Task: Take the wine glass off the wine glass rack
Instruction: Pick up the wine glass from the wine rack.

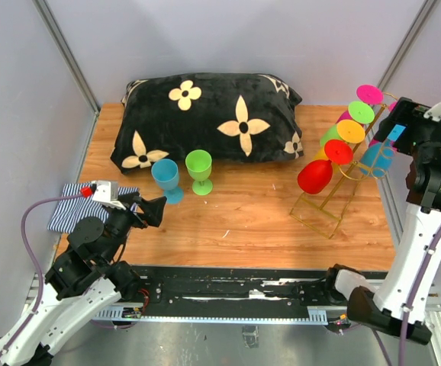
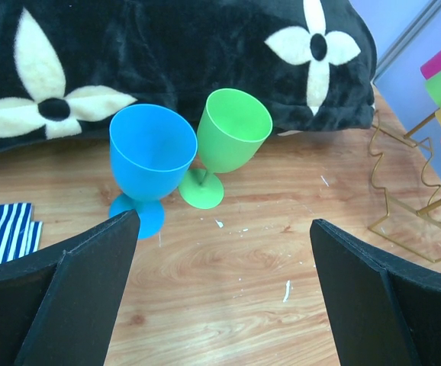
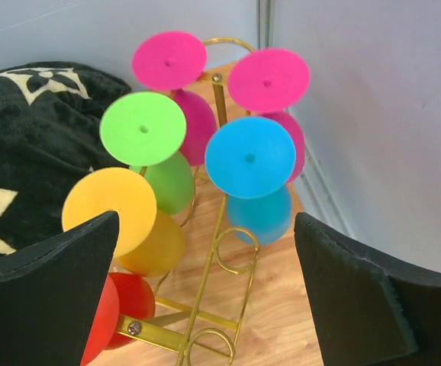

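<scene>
Starting nearest, at the left gripper: held well above the near left of the table, with jaws released wide and nothing between them. Passing, just left of it, a striped cloth flat at the table's edge. Moving on to a blue cup and a green cup, both upright on the wood ahead of that gripper, just beside each other, blue on the left.

Crossing to the right half for the rack: base frame flat on the table, rails slanting up and away toward the right back corner. Hung upside down along its left rail, feet uppermost, from lowest and nearest: red glass, orange glass, green glass, pink glass. Hung the same way on the right rail: blue glass and, above it, a second pink glass.

Finding the right gripper raised at the far right beside the rack's upper end, with jaws parted wide and gripping nothing, and with the blue glass framed between its fingers in the wrist view, apart from both.

Ending at a black pillow with cream flowers, laid across the back of the table, behind the cups and left of the rack.
</scene>
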